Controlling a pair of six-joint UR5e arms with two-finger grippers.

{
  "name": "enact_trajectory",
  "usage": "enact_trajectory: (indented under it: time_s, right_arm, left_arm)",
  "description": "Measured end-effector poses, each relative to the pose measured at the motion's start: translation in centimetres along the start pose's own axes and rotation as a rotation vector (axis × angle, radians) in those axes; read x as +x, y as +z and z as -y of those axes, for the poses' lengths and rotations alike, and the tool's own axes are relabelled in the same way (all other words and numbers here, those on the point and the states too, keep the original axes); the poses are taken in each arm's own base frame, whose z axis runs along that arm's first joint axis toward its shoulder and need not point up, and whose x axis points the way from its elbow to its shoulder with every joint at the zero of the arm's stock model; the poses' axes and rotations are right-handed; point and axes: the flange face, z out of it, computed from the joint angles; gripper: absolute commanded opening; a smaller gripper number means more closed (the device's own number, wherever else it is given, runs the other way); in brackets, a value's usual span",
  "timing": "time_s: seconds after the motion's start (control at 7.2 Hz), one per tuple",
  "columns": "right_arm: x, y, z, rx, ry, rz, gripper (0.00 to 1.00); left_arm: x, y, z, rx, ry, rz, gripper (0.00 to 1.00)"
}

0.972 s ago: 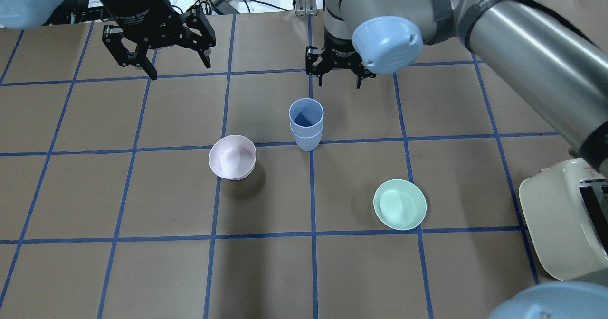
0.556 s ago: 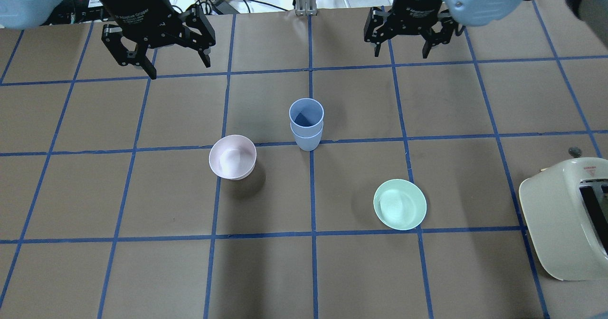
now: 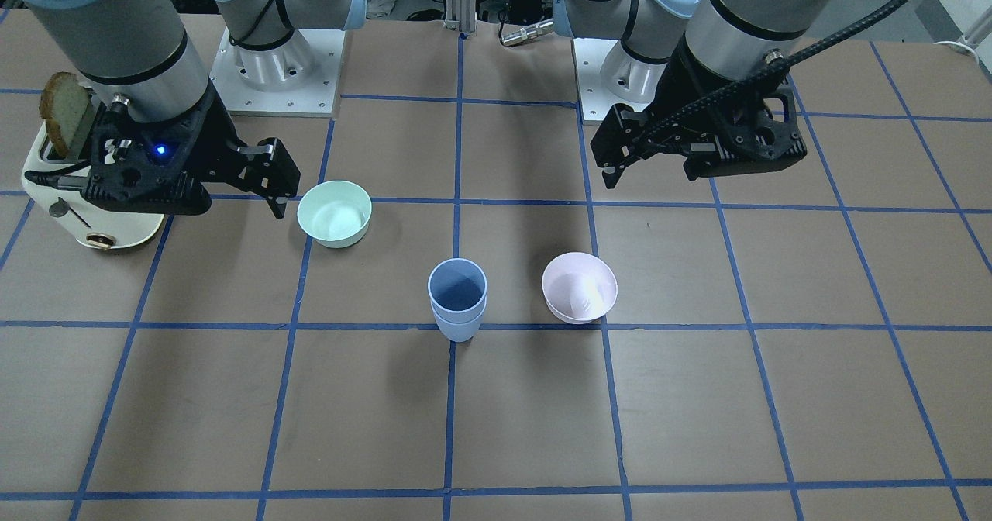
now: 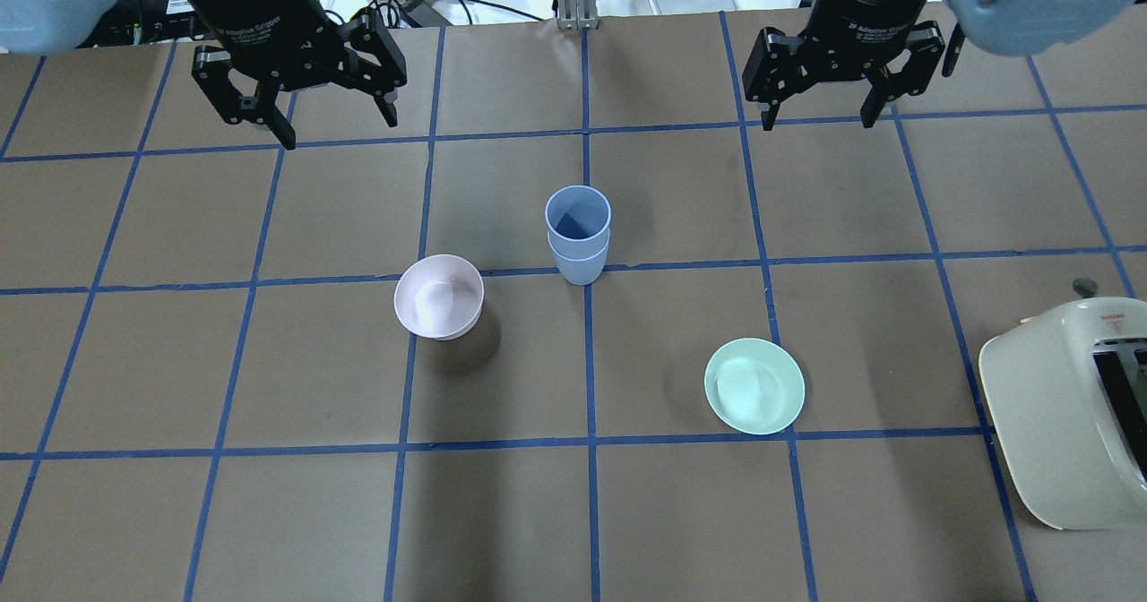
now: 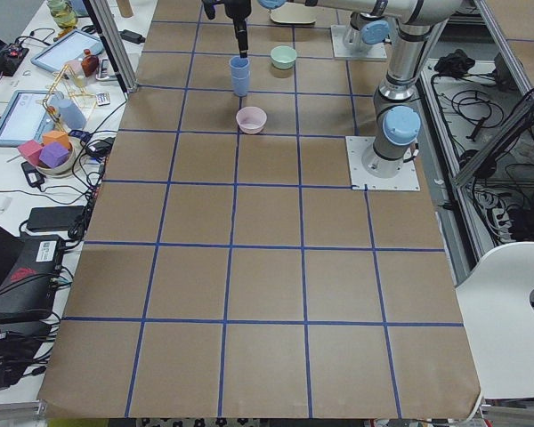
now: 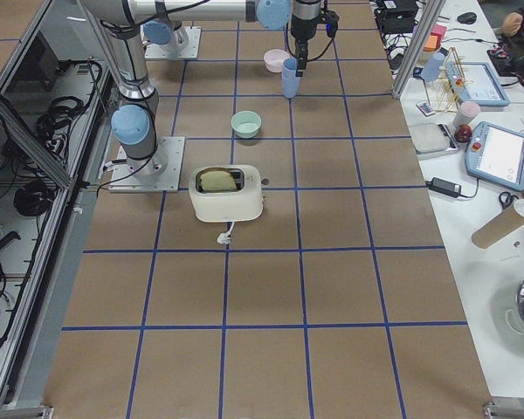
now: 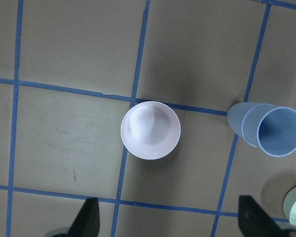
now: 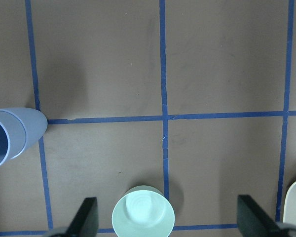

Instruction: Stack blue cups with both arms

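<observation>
The two blue cups (image 4: 578, 235) stand nested one inside the other, upright on a blue grid line at mid-table, also in the front view (image 3: 458, 300). No gripper touches them. My left gripper (image 4: 339, 132) hangs open and empty above the table, far left of the stack; its wrist view shows the stack (image 7: 266, 129) at the right edge. My right gripper (image 4: 817, 121) hangs open and empty, far right of the stack; its wrist view shows the stack (image 8: 10, 136) at the left edge.
A pale pink bowl (image 4: 439, 297) sits just left of the stack, towards the near side. A mint-green bowl (image 4: 754, 385) sits nearer and to the right. A cream toaster (image 4: 1066, 414) holding a bread slice (image 3: 66, 114) stands at the right edge.
My right arm has swung from just behind the stacked cups to the far right and risen, jaws still open. The left arm, cups and bowls have not moved.
</observation>
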Motion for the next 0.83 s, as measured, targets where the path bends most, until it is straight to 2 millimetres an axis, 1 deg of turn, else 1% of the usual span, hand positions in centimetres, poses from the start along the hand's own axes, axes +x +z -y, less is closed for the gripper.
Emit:
enact_trajectory:
  time_s: [0.28,0.42,0.83]
  right_arm:
    - [2.1,-0.4,0.5,0.036,-0.002,0.008,1.0]
    - [2.4,-0.6,0.5,0.046,-0.005,0.006,1.0]
    - [2.5,-1.0,0.5,0.055,-0.003,0.007,1.0]
  left_arm:
    - [0.0,0.0,0.0,0.001,0.0,0.0,1.0]
    - [0.0,0.0,0.0,0.0,0.0,0.001,1.0]
    - [0.0,0.0,0.0,0.001,0.001,0.001,1.0]
